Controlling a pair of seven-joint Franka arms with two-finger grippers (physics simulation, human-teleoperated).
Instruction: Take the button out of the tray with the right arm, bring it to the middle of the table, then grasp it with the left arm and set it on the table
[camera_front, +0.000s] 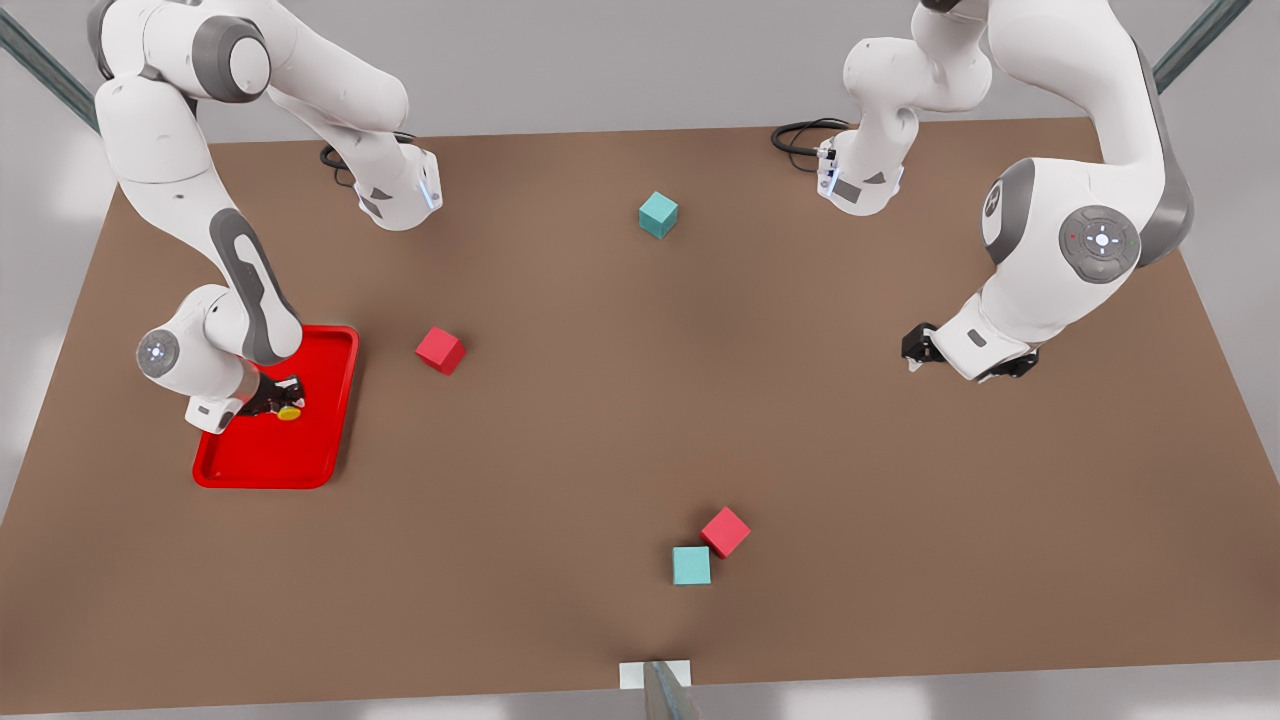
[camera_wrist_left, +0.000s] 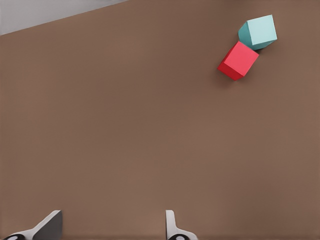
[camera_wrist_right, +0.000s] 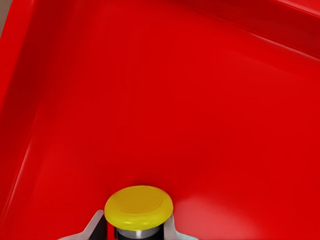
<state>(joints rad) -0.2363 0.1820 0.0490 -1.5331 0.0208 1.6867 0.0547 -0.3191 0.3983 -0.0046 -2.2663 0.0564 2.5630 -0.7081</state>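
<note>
Brown table (camera_front: 600, 420) carries red tray (camera_front: 325, 440), two red cubes (camera_front: 440, 350), two teal cubes (camera_front: 658, 214).

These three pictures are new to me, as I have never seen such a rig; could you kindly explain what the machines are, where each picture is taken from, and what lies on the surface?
Two white robot arms work over a brown table in a simulator. The front view looks down on the whole scene from a camera off the arms. The other two pictures come from cameras on the arms' wrists.

The right gripper is down in the red tray on the front view's left. Its wrist view shows the yellow-capped button between its fingers, which sit close on both sides of the base.

The left gripper waits open above bare table on the front view's right, holding nothing. Its wrist view shows a red cube touching a teal cube.

Another red cube and another teal cube lie apart on the table.
</note>
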